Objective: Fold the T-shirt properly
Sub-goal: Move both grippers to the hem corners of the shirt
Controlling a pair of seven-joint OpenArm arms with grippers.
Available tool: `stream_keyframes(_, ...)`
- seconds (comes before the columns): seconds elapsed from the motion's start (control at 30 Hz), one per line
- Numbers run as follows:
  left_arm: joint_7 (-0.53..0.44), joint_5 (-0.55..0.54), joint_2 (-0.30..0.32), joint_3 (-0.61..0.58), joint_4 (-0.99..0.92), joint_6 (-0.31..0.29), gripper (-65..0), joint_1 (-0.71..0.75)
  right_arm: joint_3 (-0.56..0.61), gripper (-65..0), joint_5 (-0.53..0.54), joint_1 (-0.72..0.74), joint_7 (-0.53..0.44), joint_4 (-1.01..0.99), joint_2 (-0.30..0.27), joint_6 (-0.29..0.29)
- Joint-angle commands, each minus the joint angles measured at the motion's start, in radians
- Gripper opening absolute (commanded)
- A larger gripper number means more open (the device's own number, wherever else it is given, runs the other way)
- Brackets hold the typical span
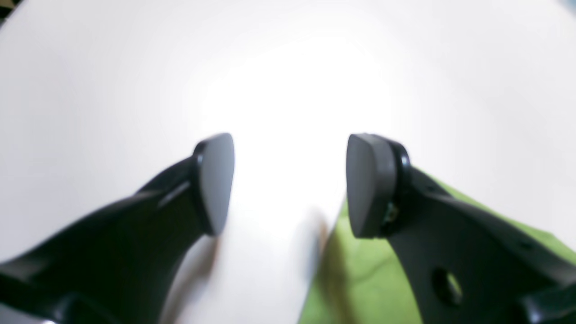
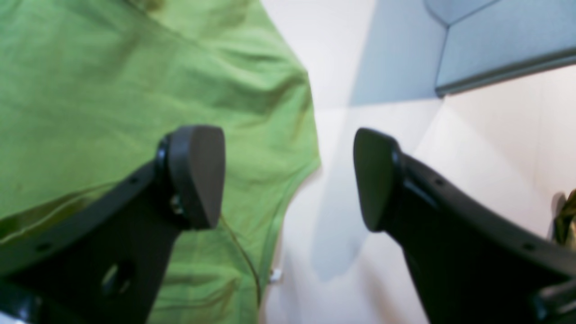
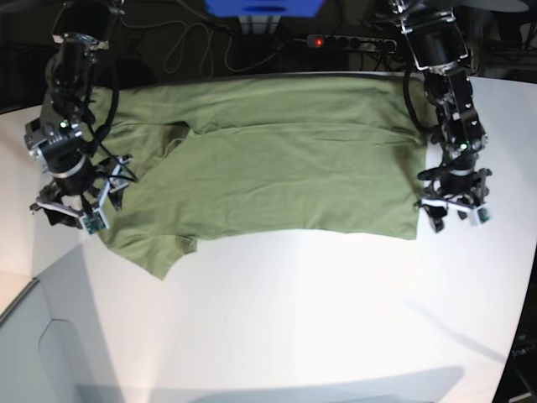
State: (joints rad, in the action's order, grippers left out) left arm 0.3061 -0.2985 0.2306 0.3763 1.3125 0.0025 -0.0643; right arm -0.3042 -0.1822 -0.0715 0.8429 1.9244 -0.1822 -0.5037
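The olive-green T-shirt lies spread flat across the far half of the white table, with one part folded over its middle. My right gripper is open at the shirt's left end. In the right wrist view this gripper hangs over the sleeve edge of the T-shirt, one finger above fabric and the other above bare table. My left gripper is open at the shirt's near right corner. In the left wrist view the gripper is empty, with the T-shirt under its right finger.
A power strip with a red light, cables and a blue object lie beyond the table's far edge. A grey panel borders the table at the near left; it also shows in the right wrist view.
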Motion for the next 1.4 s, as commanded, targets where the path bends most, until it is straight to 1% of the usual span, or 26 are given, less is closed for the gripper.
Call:
stream_keyframes(0.0, -0.026, -0.003, 0.022, -0.018, -0.009, -0.003, -27.7, -0.035, -0.006, -22.1, 0.003, 0.002, -0.015, 0.016, -0.009, -0.006)
stream_keyframes(0.07, -0.028, -0.003, 0.036, -0.07, -0.07, -0.003, -27.7, -0.084, -0.008, -22.1, 0.003, -0.014, -0.015, 0.016, -0.009, -0.006)
stream_keyframes(0.13, -0.028, -0.003, 0.037, -0.098, -0.123, -0.003, -27.7, -0.122, -0.008, -22.1, 0.003, -0.02, -0.015, 0.016, -0.007, -0.005)
stream_keyframes(0.37, -0.028, -0.003, 0.029, -0.11, -0.242, -0.003, -27.9, -0.205, -0.013, -22.1, 0.002, -0.035, -0.015, 0.016, 0.011, -0.005)
stream_keyframes(0.5, -0.028, -0.003, 0.031, -0.11, -0.282, -0.003, -28.0, -0.217, -0.013, -22.1, 0.002, -0.035, -0.015, 0.016, 0.011, -0.005)
stream_keyframes(0.57, -0.026, -0.003, 0.031, -0.11, -0.299, -0.005, -31.3, -0.217, -0.013, -22.1, 0.002, -0.035, -0.015, 0.016, 0.013, -0.005)
stream_keyframes(0.67, -0.026, -0.003, 0.031, -0.11, -0.299, -0.005, -37.0, -0.217, -0.011, -22.1, 0.002, -0.035, -0.015, 0.016, 0.013, -0.005)
stream_keyframes(0.83, -0.026, -0.003, 0.031, -0.112, -0.299, -0.005, -42.3, -0.217, -0.008, -22.1, 0.002, -0.026, -0.015, 0.016, 0.013, -0.005)
stream_keyframes(0.93, -0.026, -0.003, 0.029, -0.112, -0.299, -0.005, -46.7, -0.217, -0.006, -22.1, 0.002, -0.018, -0.015, 0.016, 0.014, -0.005)
stream_keyframes(1.07, -0.028, -0.008, 0.033, -0.17, -0.288, -0.005, -47.3, -0.216, -0.005, -22.1, 0.002, -0.011, -0.015, 0.016, 0.025, -0.005)
stream_keyframes(1.37, -0.028, -0.011, 0.034, -0.171, -0.189, 0.001, -47.3, -0.196, -0.005, -22.1, 0.002, -0.015, -0.015, 0.016, 0.026, -0.005)
